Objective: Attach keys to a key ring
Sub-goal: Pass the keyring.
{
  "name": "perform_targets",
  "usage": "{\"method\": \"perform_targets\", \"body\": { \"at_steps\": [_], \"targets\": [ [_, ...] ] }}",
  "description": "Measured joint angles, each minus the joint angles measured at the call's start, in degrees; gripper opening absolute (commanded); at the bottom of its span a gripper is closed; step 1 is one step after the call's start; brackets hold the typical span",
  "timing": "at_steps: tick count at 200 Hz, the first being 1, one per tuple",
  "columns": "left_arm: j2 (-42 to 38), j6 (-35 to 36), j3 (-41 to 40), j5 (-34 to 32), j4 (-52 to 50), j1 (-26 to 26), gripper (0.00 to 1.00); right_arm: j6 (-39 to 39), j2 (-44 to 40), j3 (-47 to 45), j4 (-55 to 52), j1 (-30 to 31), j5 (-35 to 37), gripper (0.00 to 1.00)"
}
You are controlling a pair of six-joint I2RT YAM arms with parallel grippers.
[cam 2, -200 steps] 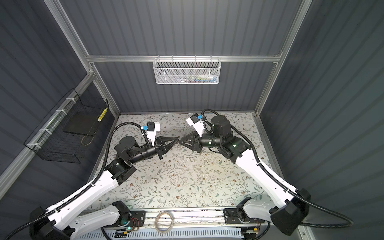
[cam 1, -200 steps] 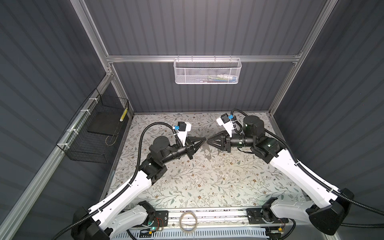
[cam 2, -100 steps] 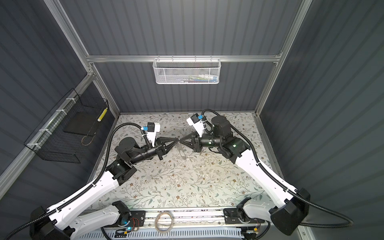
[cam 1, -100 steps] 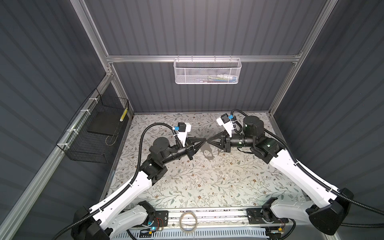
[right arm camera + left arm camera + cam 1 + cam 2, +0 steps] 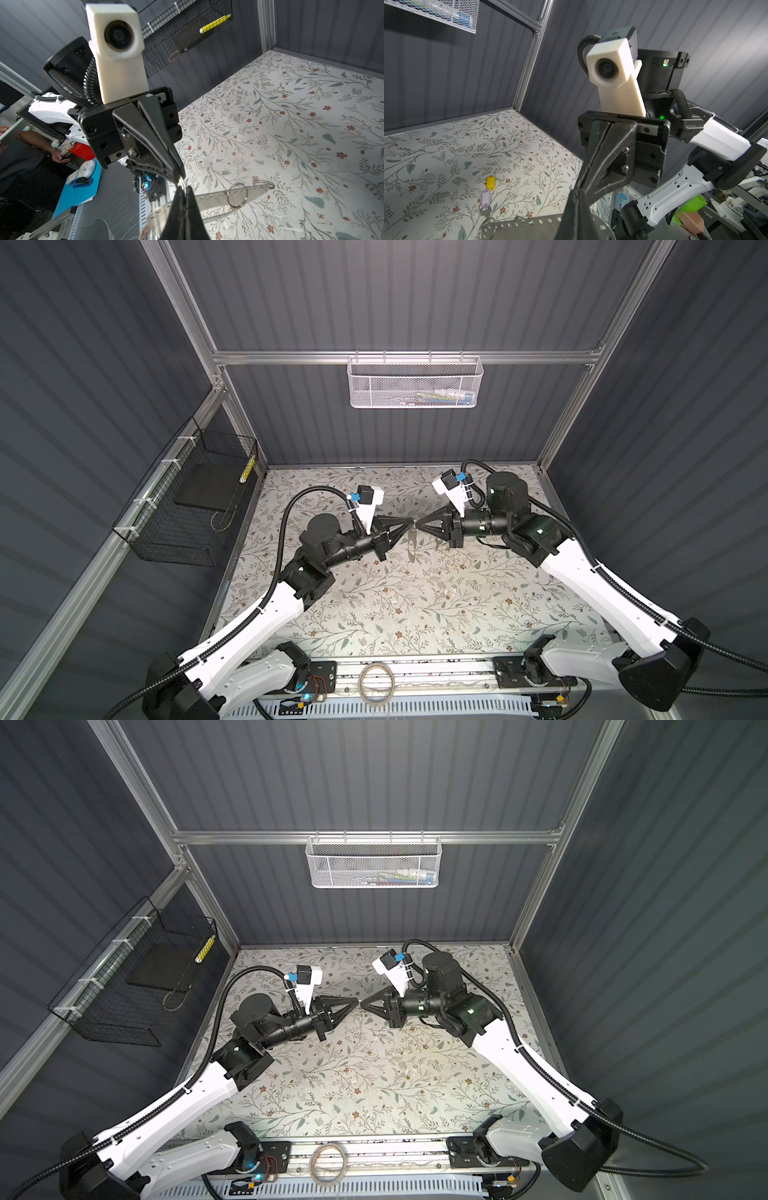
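- Closed since a second ago: right gripper (image 5: 419, 526), then already tip to tip with the left gripper (image 5: 409, 524) with fingers partly spread, now still tip to tip with it, fingers pressed together.
- Nearest, on the front rail between the two arm bases: tan tape roll (image 5: 360, 683), lying flat.
- Next, flowered table (image 5: 415, 614), with both arms reaching in from the front corners toward its middle.
- Above mid-table, both grippers roughly level and nose to nose; left fingers likewise together, as seen from the right wrist.
- Between the two tips, seen only from the right wrist: thin wire key ring (image 5: 182, 184), pinched by both grippers, clear of the table.
- Just below the tips in both wrist views: flat metal strip (image 5: 218, 198) with rows of small holes, one end wide and rounded, the other narrow; second wire ring (image 5: 228, 196) across its face. Cannot tell whether joined to the held ring.
- Beyond the strip in the left wrist view: yellow key (image 5: 490, 183) and lilac key (image 5: 485, 198), end to end against the table cloth, lilac one nearer the strip; not made out in the top views.
- Farther, on the left wall: black wire basket (image 5: 178, 531).
- Farthest, hung on the back wall rail: white mesh basket (image 5: 415, 385), contents too blurred to name.
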Motion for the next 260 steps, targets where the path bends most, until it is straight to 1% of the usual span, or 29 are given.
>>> {"method": "perform_targets", "body": {
  "at_steps": [22, 54, 74, 103, 149, 189, 236, 260],
  "targets": [
    [0.00, 1.79, 3.34, -0.24, -5.88, -0.04, 0.29, -3.63, 0.50, 3.39, -5.62, 0.04, 0.68, 0.00],
    [0.04, 5.75, 9.16, -0.50, -14.64, -0.04, 0.32, -9.92, 3.13, 10.12, -14.67, 0.04, 1.20, 0.00],
    [0.83, 8.22, 13.14, -0.24, -19.96, -0.04, 0.32, -13.46, 5.25, 13.49, -19.52, 0.02, 1.29, 0.00],
    [3.80, 11.15, 18.12, 1.79, -26.03, -0.04, 0.32, -17.22, 7.06, 15.67, -24.55, 0.02, 1.27, 0.00],
    [6.84, 14.23, 19.71, 4.61, -32.48, -0.04, 0.28, -19.89, 7.91, 16.96, -27.80, -0.02, 0.87, 0.00],
    [6.86, 14.71, 19.67, 5.53, -33.40, -0.04, 0.27, -20.46, 7.89, 16.96, -28.24, -0.07, 0.15, 0.00],
    [6.86, 14.67, 19.41, 7.17, -33.35, -0.04, 0.21, -20.44, 7.76, 16.94, -27.96, -0.22, -0.48, 0.00],
    [6.86, 14.62, 19.19, 7.39, -33.35, -0.04, 0.20, -20.31, 7.58, 16.94, -27.67, -0.50, -0.57, 0.00]
  ]
}}
